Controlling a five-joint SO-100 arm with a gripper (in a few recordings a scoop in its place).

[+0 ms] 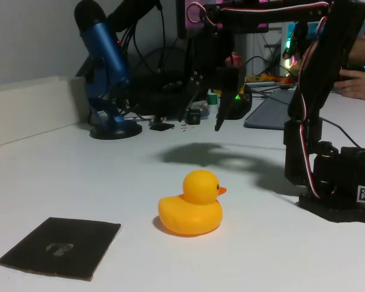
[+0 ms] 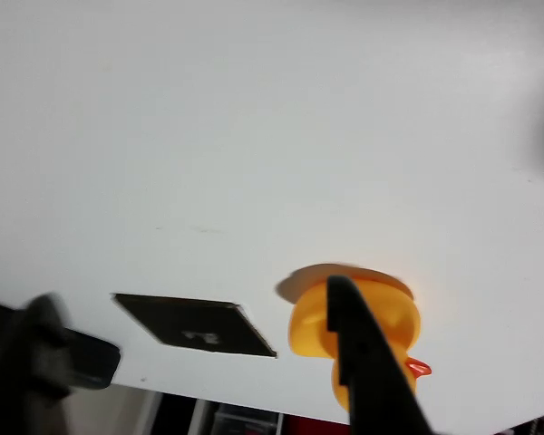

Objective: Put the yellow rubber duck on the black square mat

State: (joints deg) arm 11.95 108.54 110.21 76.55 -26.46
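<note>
White counter (image 1: pixel 61 176), cluttered desk gear at far edge. Left near: black square mat (image 1: pixel 61 246), flat, faint grey mark at centre. Far left: blue microphone (image 1: pixel 106 67) on stand. Centre: yellow rubber duck (image 1: pixel 192 205) upright on counter, beak pointing right, well apart from mat. Above and behind duck: hand (image 1: pixel 205 112) raised, released, jaws spread, empty. Right: black arm base (image 1: pixel 334 182). Risk: glossy rounded body may slip from pinch on closing; off-centre descent could knock duck away.
</note>
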